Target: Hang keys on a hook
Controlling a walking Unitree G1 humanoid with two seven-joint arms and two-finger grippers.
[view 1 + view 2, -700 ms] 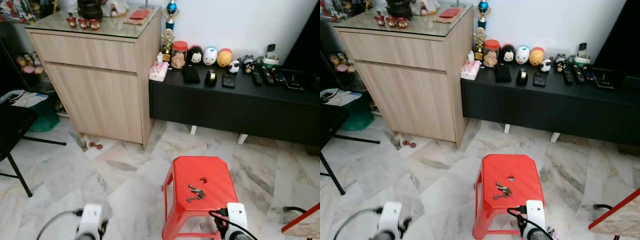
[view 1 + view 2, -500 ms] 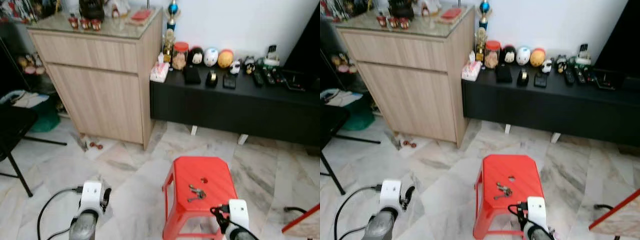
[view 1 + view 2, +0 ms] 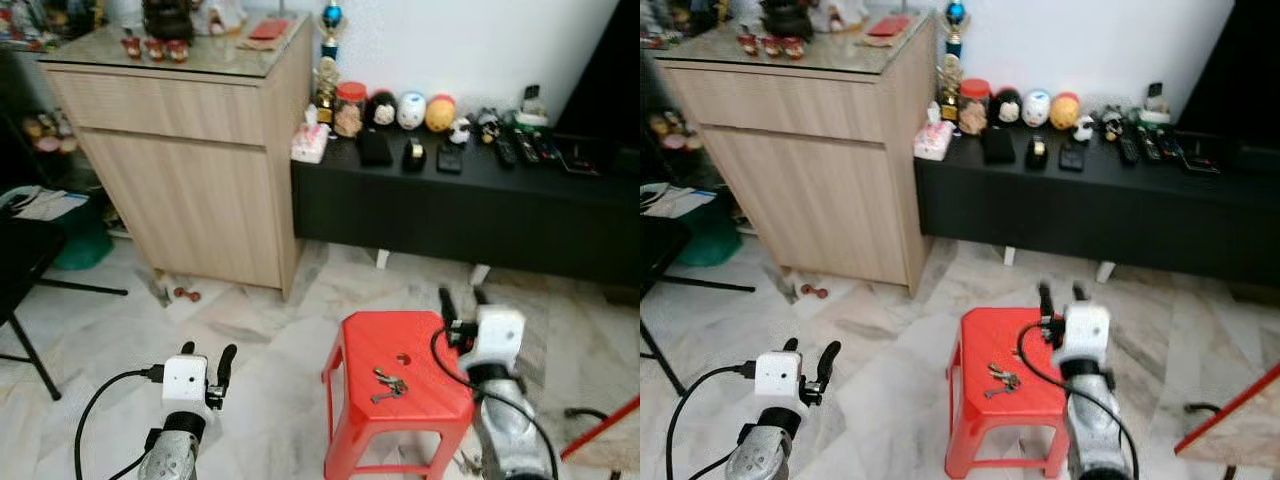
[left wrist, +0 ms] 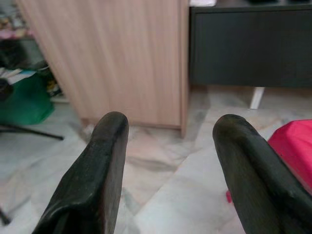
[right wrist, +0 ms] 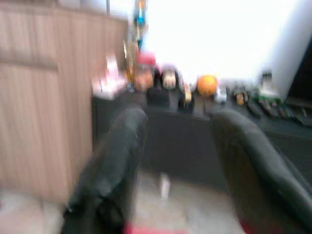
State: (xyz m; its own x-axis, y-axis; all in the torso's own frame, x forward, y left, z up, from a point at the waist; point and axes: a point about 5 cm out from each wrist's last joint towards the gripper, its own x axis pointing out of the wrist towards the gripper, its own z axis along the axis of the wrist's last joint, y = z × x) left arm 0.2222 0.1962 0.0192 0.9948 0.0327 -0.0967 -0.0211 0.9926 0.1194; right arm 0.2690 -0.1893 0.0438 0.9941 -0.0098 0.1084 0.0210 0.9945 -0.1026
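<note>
- While keys (image 3: 388, 384) are lying on the red stool (image 3: 360, 345), the right gripper (image 3: 459, 298) is hovering beside its far corner, fingers spread.
- Left gripper (image 3: 205, 356) is hanging over the floor (image 3: 260, 330), fingers apart, empty.

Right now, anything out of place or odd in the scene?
Two things. A bunch of metal keys lies loose on the red plastic stool rather than on a hook. A small red-brown object sits on the marble floor at the foot of the light wood cabinet. No spill or damage is visible.
</note>
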